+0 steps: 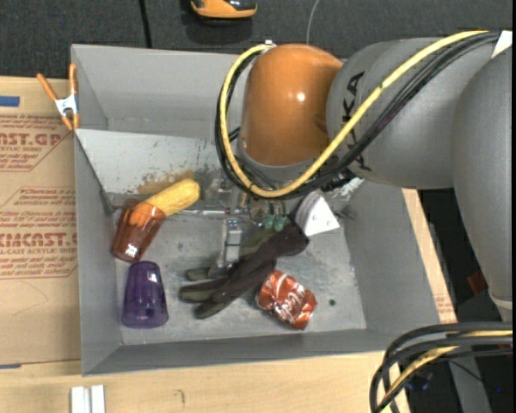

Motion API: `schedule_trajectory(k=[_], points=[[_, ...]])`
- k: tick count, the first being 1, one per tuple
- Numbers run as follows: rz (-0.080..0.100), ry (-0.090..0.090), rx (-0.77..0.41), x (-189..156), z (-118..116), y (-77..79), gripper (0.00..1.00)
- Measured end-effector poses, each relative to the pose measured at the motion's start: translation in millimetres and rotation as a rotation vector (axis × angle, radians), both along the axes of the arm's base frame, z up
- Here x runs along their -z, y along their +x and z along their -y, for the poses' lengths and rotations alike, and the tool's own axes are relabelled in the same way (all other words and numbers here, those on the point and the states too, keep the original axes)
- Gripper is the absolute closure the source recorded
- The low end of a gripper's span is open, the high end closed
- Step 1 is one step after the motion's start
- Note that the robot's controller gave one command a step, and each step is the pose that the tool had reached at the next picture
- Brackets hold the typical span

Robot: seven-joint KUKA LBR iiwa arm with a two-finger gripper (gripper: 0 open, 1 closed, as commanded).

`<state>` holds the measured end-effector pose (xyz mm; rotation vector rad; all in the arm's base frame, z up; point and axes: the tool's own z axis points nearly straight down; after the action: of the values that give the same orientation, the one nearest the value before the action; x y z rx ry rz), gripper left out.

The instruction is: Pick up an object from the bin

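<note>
1. Nearest, by the front wall of the bin (241, 347), a purple cup (143, 295) sits at the left and a crushed red can (285, 299) at the right, well apart.
2. Just behind and between them, a dark glove (241, 275) sprawls limp over the middle of the floor, seemingly touching the can.
3. The jaws hang over the glove's upper left part (under the arm's orange cover (288, 101)). I cannot tell whether they are spread or pressed together.
4. The glove looks light, soft and floppy, so it will likely droop when lifted. Its thick, bunched palm offers a surer hold than a thin finger.
5. Farthest, at the back left, an orange tumbler (136, 231) lies beside a yellow corn-like piece (176, 195).
</note>
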<state>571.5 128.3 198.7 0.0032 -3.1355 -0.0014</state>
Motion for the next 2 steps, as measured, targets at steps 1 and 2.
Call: schedule_trajectory(k=[1, 2], points=[[0.007, 0.001, 0.001, -4.6, 0.5, 1.7, 0.00], [0.015, 0.003, 0.031, 38.9, 21.5, -13.8, 0.00]])
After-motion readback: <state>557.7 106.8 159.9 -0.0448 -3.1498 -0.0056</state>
